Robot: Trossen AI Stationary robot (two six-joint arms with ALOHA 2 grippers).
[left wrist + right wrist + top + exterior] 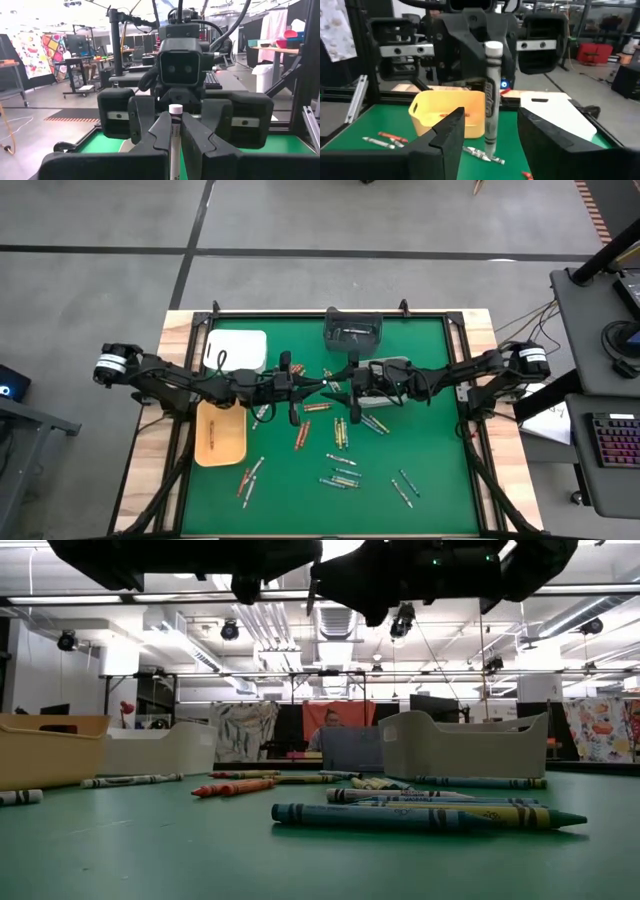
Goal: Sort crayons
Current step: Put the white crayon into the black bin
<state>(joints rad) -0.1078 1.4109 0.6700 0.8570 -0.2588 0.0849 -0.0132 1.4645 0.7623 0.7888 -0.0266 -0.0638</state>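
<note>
My left gripper (pixel 172 137) is shut on a grey-white crayon (pixel 491 100), which stands upright above the middle of the green mat (pixel 430 500). My right gripper (pixel 490 142) faces it from the table's right side. It is open, with one finger on either side of the crayon and apart from it. In the high view the two grippers meet at mid-table, left (pixel 303 388) and right (pixel 336 387). Many other crayons (pixel 340 432) lie flat on the mat, red-orange, yellow, green-blue and grey-white. My left gripper pinches the crayon between its two fingers (pixel 156 135) on the upper part of the stick (pixel 174 125). The fingers come level from the table's left side and lie across it. The crayon stands upright, its white top end (pixel 175 108) above the fingers, lifted clear of the mat.
A white tray (pixel 238 350) and a yellow tray (pixel 220 435) stand on the left. A dark tray (pixel 352 330) is at the far middle, and a light grey tray (pixel 388 372) is under the right arm. Crayons lie scattered across the near half of the mat (pixel 410 815).
</note>
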